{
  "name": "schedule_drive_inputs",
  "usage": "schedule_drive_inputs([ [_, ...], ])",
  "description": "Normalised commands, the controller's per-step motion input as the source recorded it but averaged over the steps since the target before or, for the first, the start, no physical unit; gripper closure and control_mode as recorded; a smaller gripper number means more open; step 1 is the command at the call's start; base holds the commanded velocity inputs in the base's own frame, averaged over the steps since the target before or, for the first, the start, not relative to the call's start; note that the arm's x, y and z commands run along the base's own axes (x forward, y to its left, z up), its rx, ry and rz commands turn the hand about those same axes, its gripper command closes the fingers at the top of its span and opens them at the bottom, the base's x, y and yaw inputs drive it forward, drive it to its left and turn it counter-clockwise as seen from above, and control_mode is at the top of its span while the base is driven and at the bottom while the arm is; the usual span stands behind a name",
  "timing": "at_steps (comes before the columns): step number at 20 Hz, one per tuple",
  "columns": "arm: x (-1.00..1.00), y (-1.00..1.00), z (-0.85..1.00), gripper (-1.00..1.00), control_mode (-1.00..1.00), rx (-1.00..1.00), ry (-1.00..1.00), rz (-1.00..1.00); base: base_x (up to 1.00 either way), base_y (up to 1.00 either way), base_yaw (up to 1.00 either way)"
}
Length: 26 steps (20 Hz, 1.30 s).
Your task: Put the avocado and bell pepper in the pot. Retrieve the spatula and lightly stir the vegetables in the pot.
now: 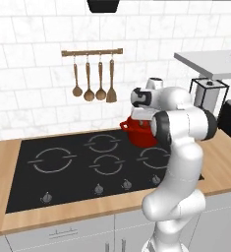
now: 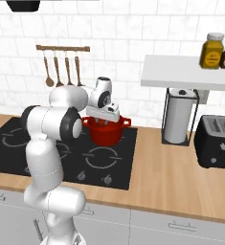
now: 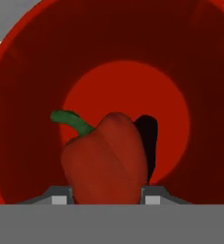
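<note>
Red pot [image 2: 104, 131]: squat, bright red, loop handles at its sides; stands on the black cooktop [image 1: 63, 170] at the back burner nearest the paper towel holder [image 2: 178, 117].
Pot interior [image 3: 132, 71]: seen from straight above in the hand view; dark red wall, brighter round floor.
Bell pepper [image 3: 106, 162]: glossy red, curved green stem pointing away from the pot's centre; sits between the two finger tips, over the pot's floor, casting a dark shadow on it.
Gripper [image 3: 106, 199]: directly above the pot's mouth, pointing down into it; the jaws stand half apart with the pepper filling the gap, so it is grasping the pepper.
Fingers [image 3: 59, 199]: pale grey tips flanking the pepper's lower sides.
Arm: white with dark joints, bent over the cooktop, hand hidden partly behind the pot's rim in the right base view.
Utensil rail [image 1: 92, 51]: wooden, on the tiled wall behind the pot; brown spoons and a wooden spatula hang from it.
Toaster [image 2: 217, 141]: black, on the wooden counter, beyond the paper towel holder from the pot.
Shelf [image 2: 185, 72]: white, above the paper towel holder; carries two jars.
</note>
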Motion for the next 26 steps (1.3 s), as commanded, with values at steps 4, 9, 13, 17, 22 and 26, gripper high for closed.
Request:
schedule_drive_inputs([
  [4, 0.1, -0.01, -0.17, -1.0, -1.0, 0.0, 0.0, 0.0, 0.0, 0.0, 0.0],
  [9, 0.0, -0.05, -0.01, -1.0, -1.0, 0.01, 0.0, 0.0, 0.0, 0.0, 0.0],
  [13, 0.0, 0.0, 0.07, -1.0, -1.0, 0.01, 0.0, 0.0, 0.0, 0.0, 0.0],
  [17, -0.33, -0.05, 0.7, -1.0, -1.0, 0.0, -0.04, 0.0, 0.0, 0.0, 0.0],
  [22, -0.85, -0.09, 1.0, -1.0, -1.0, 0.01, -0.06, 0.0, 0.0, 0.0, 0.0],
  [26, -1.0, 0.0, 1.0, -1.0, -1.0, 0.0, -0.02, 0.0, 0.0, 0.0, 0.0],
])
